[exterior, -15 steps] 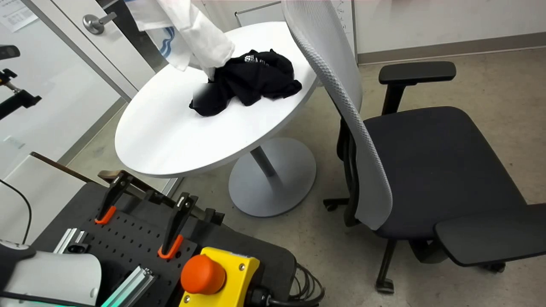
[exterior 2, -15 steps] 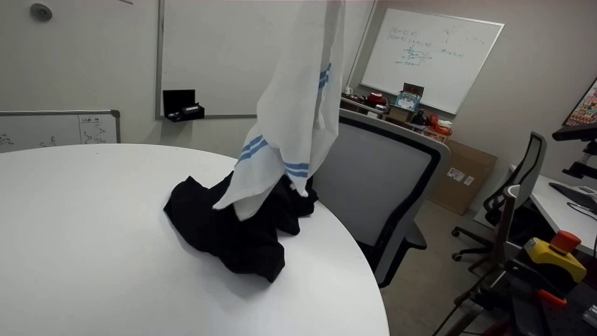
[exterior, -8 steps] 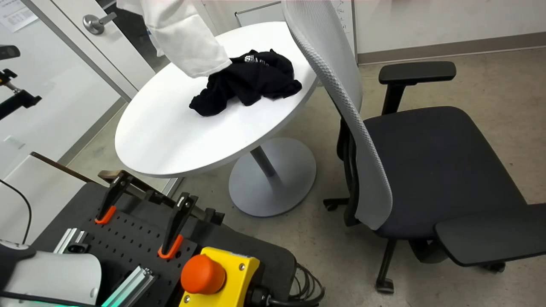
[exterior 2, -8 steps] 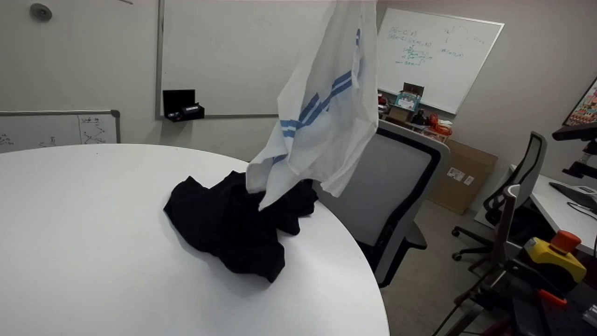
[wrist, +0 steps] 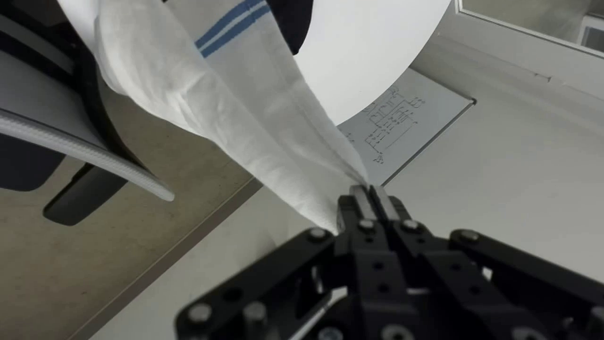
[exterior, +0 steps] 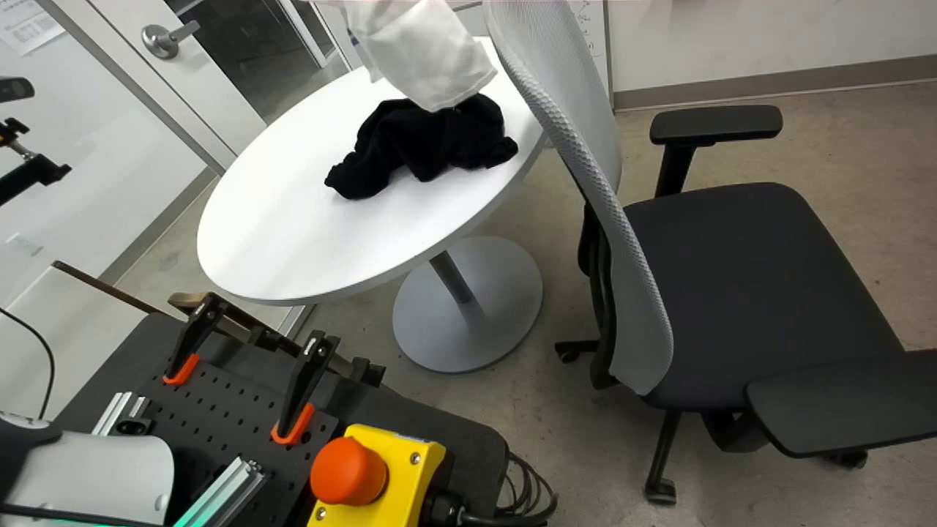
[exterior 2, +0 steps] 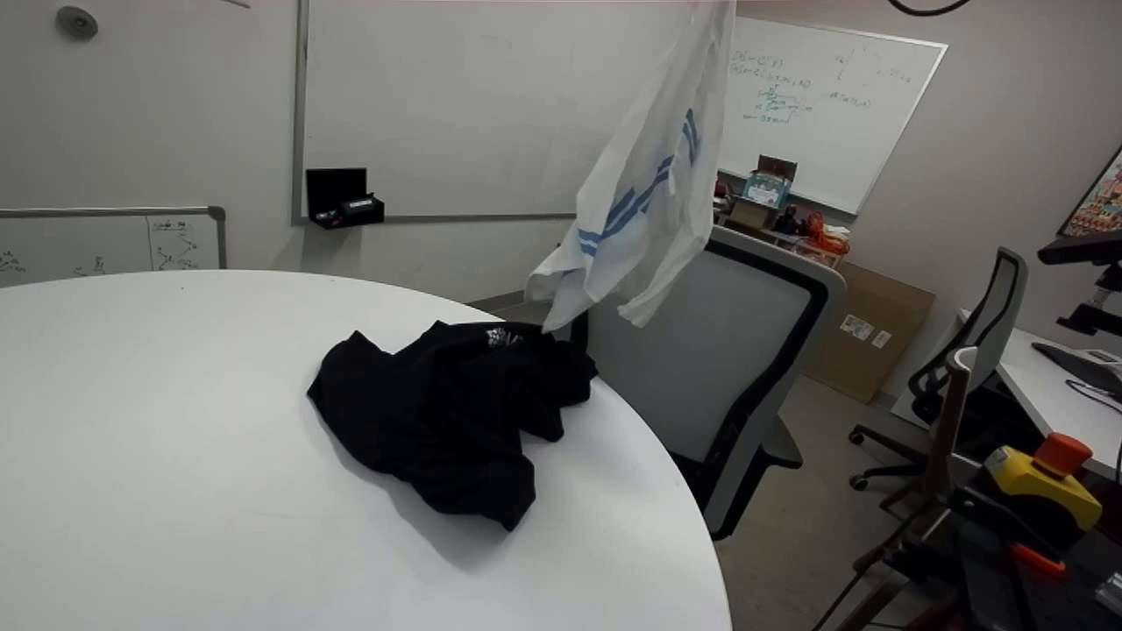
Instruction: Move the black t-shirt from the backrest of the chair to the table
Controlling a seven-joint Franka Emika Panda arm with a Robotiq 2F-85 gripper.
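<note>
The black t-shirt (exterior: 417,146) lies crumpled on the round white table (exterior: 256,234), near the edge beside the chair; in an exterior view, it (exterior 2: 429,421) shows a white print. A corner of the shirt (wrist: 293,21) shows in the wrist view. My gripper (wrist: 369,190) is shut on a white cloth with blue stripes (wrist: 278,108). The cloth hangs down from the fingertips. In both exterior views the cloth (exterior: 432,55) (exterior 2: 644,210) hangs by the shirt's far part and in one partly covers it; I cannot tell whether they touch. The gripper is out of both exterior views.
The chair's grey mesh backrest (exterior: 585,146) (exterior 2: 692,350) stands close to the table edge, with no garment seen on it. A black armrest (exterior: 714,124) sticks out. A dark cart with clamps (exterior: 300,395) and a yellow-red stop button (exterior: 366,468) stands in front.
The white cloth has swung and moved toward the chair side and somewhat higher, uncovering more of the shirt in one view. The black t-shirt, table and chair have not moved.
</note>
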